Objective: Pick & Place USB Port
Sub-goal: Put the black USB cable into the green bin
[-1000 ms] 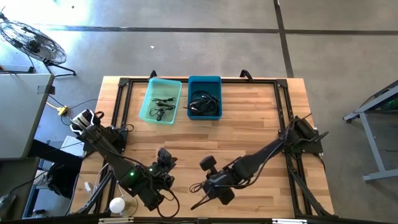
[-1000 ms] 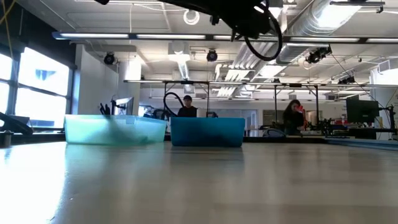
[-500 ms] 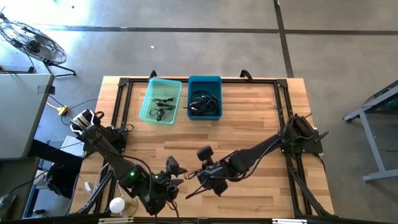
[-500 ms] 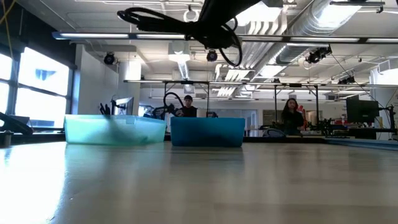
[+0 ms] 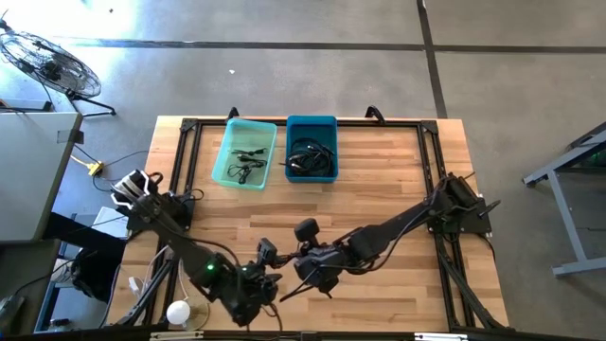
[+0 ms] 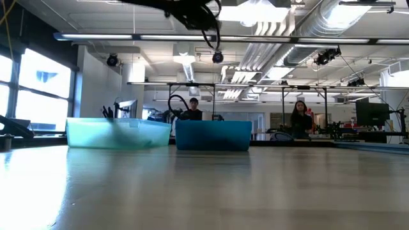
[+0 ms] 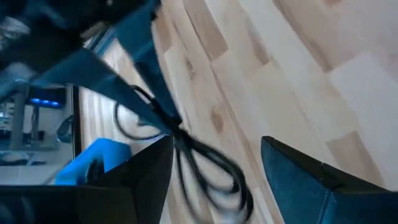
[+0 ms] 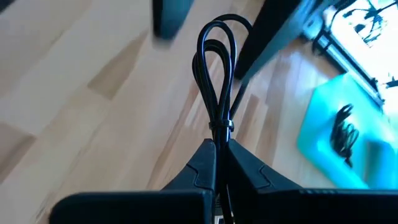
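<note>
Over the wooden table (image 5: 379, 170), the right gripper (image 8: 217, 158) is pinching a thin black cable (image 8: 216, 68), looped and tied in a bundle; the left gripper (image 7: 214, 162) is hanging open beside it.

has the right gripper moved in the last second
Yes. In the high view the right gripper, shut on a coiled black cable, has shifted toward the left arm's side of the table, ending roughly below the dark blue bin.

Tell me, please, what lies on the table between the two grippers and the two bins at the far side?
Only bare wood: the high view shows nothing between the left gripper, the right gripper holding the cable, and the light bin or dark bin.
</note>
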